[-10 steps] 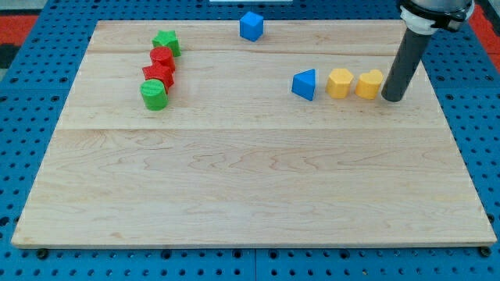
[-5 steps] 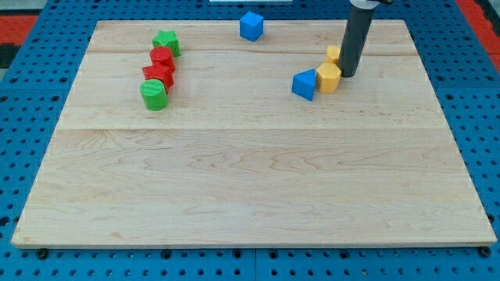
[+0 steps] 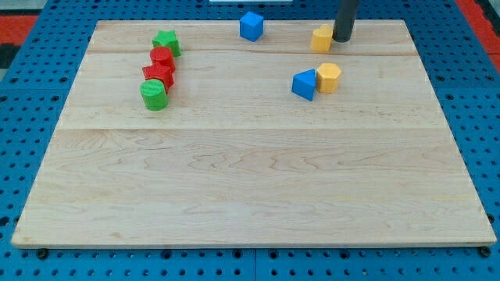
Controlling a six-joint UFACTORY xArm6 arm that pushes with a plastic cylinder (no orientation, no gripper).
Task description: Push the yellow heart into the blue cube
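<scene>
The yellow heart [image 3: 321,37] lies near the board's top edge, right of centre. My tip [image 3: 342,39] stands touching its right side; the dark rod rises out of the view's top. The blue cube [image 3: 251,26] sits at the top edge, well to the left of the heart. A second yellow block, a hexagon [image 3: 329,78], rests lower down against a blue triangular block [image 3: 305,84].
At the view's upper left several blocks stand in a slanted row: a green star [image 3: 166,42], a red cylinder [image 3: 162,58], a red star [image 3: 158,76] and a green cylinder [image 3: 155,95]. The wooden board [image 3: 250,195] lies on a blue pegboard.
My tip has moved up and left, pushing the yellow heart from beside the hexagon up toward the top edge. The hexagon was shoved left against the blue triangle.
</scene>
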